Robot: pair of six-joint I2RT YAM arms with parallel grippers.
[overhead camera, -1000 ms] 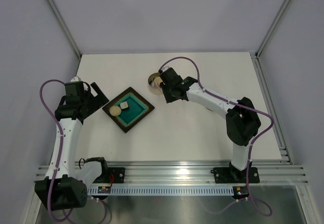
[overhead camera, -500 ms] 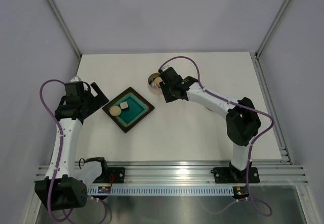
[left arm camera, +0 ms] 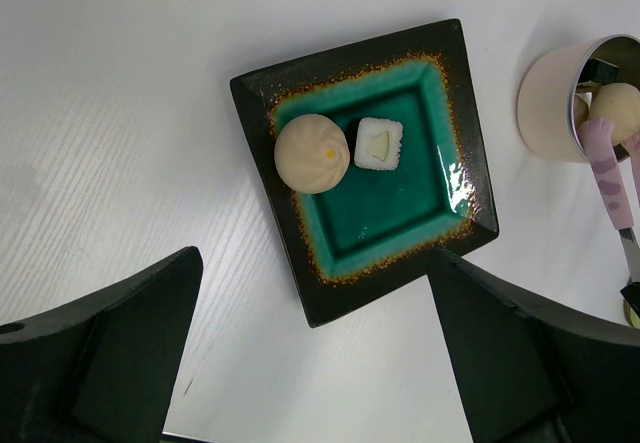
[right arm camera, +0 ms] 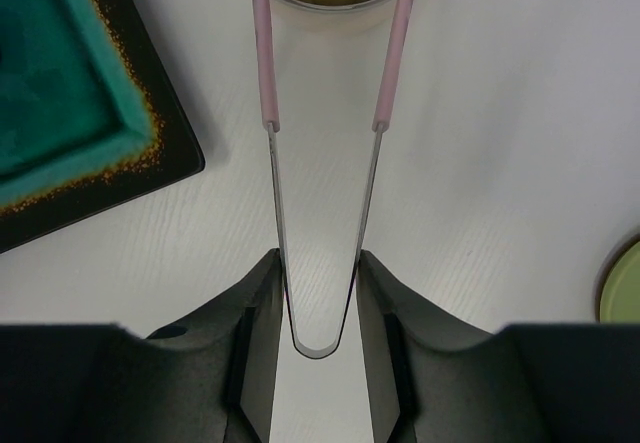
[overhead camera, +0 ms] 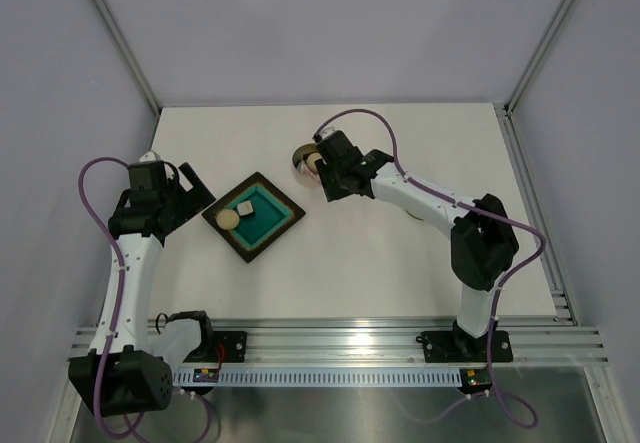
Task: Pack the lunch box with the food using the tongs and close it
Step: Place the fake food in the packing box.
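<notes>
While the right gripper (right arm camera: 319,275) pinches the tongs (right arm camera: 264,63) near their bend, their pink tips reach over the lunch box (left arm camera: 548,103), which stands just beside the tray (left arm camera: 300,288) and holds beige food. A dough ball (left arm camera: 312,153) and a cube (left arm camera: 379,145) lie side by side inside the tray; near the corner closest to them, the left gripper (left arm camera: 315,363) is spread wide.

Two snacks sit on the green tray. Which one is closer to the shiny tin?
The little white cube. It is square and sits on the tin's side; the bigger round beige ball beside it is farther away.
</notes>
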